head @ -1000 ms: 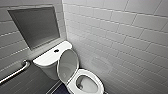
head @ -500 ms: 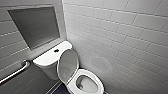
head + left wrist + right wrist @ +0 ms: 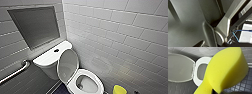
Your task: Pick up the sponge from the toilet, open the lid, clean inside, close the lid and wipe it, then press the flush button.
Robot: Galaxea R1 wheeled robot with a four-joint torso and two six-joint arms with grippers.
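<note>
Slippage is the risk: the right pincer (image 3: pixel 216 92) seems clamped on the middle of the sponge (image 3: pixel 224 70), though the grip is mostly hidden. The toilet (image 3: pixel 98 75) lies below and ahead of it, lid (image 3: pixel 67 63) raised; a careless descent could knock that lid shut.

sponge (image 3: pixel 226 70): bright yellow. toilet (image 3: pixel 48 59), lid (image 3: pixel 68 64): white. flush button (image 3: pixel 56 50): dark. wall (image 3: pixel 120 32) behind toilet: pale grey, brick-pattern tiles. floor (image 3: pixel 244 84) beside toilet: dark, small square grid.
</note>
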